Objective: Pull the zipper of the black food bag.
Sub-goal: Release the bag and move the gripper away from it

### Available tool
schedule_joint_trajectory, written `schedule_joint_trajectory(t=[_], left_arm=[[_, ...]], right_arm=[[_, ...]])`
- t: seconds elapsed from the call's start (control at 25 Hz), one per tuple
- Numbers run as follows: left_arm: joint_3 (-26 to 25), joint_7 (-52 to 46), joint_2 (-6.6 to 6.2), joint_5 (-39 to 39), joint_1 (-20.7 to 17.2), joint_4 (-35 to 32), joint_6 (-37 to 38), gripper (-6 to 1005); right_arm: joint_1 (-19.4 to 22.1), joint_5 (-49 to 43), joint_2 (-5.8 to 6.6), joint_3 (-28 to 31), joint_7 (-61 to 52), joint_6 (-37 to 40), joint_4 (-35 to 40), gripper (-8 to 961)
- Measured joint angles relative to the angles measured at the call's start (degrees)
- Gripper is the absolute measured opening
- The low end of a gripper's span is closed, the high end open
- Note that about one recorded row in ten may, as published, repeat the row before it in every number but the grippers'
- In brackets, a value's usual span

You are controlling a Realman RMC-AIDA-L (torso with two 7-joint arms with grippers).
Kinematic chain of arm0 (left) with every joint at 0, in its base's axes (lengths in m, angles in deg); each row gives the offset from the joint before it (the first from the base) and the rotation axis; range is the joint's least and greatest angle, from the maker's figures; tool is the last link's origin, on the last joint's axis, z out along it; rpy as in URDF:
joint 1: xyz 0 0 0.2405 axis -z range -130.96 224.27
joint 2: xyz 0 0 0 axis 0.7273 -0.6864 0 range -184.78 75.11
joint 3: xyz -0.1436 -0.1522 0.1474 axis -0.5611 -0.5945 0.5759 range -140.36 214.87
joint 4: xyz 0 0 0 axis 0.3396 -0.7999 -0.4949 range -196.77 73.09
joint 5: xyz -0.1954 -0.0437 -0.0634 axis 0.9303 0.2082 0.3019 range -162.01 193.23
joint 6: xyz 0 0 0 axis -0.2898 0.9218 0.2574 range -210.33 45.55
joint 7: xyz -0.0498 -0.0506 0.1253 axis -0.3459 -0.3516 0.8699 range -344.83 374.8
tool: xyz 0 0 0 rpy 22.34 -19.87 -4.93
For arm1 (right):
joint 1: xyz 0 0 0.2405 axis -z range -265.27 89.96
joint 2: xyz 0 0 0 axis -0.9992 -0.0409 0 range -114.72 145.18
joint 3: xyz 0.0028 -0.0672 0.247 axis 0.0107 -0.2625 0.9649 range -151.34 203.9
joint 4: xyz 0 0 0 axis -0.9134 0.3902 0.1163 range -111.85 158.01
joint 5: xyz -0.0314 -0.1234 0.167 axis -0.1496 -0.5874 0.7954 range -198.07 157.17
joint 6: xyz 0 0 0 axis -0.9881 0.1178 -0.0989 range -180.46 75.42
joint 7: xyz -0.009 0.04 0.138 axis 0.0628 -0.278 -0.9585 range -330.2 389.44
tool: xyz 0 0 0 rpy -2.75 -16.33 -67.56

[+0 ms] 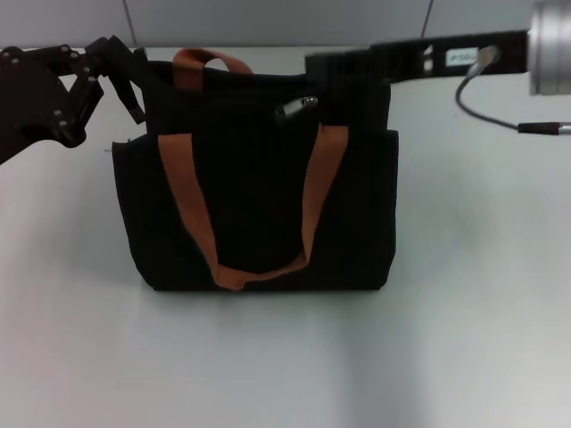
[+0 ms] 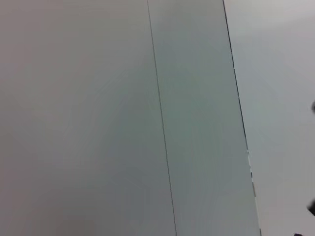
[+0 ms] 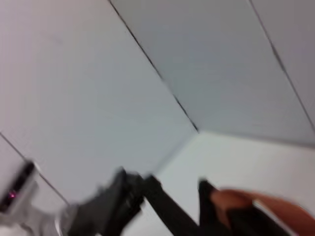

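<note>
The black food bag (image 1: 250,196) stands upright in the middle of the white table, in the head view. Its front rust-brown handle (image 1: 187,196) hangs down the front face and the rear handle (image 1: 210,61) stands up at the top. The silver zipper pull (image 1: 296,106) lies free on the bag's top, right of centre. My left gripper (image 1: 134,80) is at the bag's top left corner, touching or very close to it. My right gripper (image 1: 317,64) reaches in from the right, just above and behind the zipper pull, apart from it. The right wrist view shows the rear handle (image 3: 246,201) and the left gripper (image 3: 128,191).
A grey cable (image 1: 482,111) loops off my right arm at the upper right. The white table (image 1: 446,339) runs in front of and to both sides of the bag. Grey wall panels (image 2: 98,118) fill the left wrist view.
</note>
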Motion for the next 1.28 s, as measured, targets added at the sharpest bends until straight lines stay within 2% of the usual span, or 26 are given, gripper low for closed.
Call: schedule_joint_trajectory(t=[0.16, 0.32, 0.48, 0.64, 0.76, 0.96, 1.0, 1.08, 1.12, 1.16, 1.2, 1.28], left_arm=[[0.0, -0.4, 0.15, 0.0, -0.3, 0.0, -0.3, 18], [0.3, -0.6, 0.25, -0.2, -0.6, 0.0, -0.9, 18], [0.1, -2.0, 0.39, -0.3, -0.8, 0.0, -1.5, 18], [0.0, -4.8, 0.24, -0.2, -0.9, 0.0, -2.0, 17], [0.0, -6.2, 0.17, -0.4, -0.9, 0.0, -2.4, 98], [0.7, -9.8, -0.94, -0.7, -1.2, -0.3, -2.4, 237], [1.5, -14.7, -2.4, -2.0, -1.8, -2.0, -1.6, 265], [1.8, -17.9, -3.35, -3.4, -2.3, -3.6, -1.2, 314], [1.8, -17.9, -3.35, -3.4, -2.3, -3.6, -1.2, 339], [1.8, -19.9, -3.97, -4.4, -2.7, -4.6, -0.8, 364], [1.9, -23.9, -5.36, -6.1, -3.7, -6.7, 0.5, 388], [1.9, -25.4, -6.05, -6.8, -4.1, -7.6, 1.3, 438]], right_arm=[[1.1, 9.6, 0.16, 4.0, 12.7, 0.0, -6.9, 122], [1.7, 19.9, 0.31, 7.7, 29.5, 5.3, -16.8, 222], [2.6, 21.8, 0.32, 10.9, 45.3, 13.8, -24.5, 413], [3.5, 21.8, 0.33, 11.2, 59.7, 19.8, -32.3, 570], [3.8, 21.6, 0.33, 11.0, 66.0, 20.5, -36.6, 679], [4.0, 20.0, 0.31, 10.6, 71.6, 20.4, -40.0, 786], [4.0, 18.3, 0.31, 10.6, 72.2, 20.2, -40.2, 786], [4.0, 17.3, 0.31, 10.7, 72.2, 20.1, -40.2, 786], [3.9, 16.1, 0.31, 10.8, 72.3, 20.1, -40.2, 786], [3.9, 15.3, 0.31, 10.9, 72.3, 20.1, -40.2, 786], [3.6, 13.5, 0.3, 10.9, 72.4, 19.5, -40.4, 786], [3.5, 12.9, 0.3, 10.8, 72.4, 18.7, -40.5, 786]])
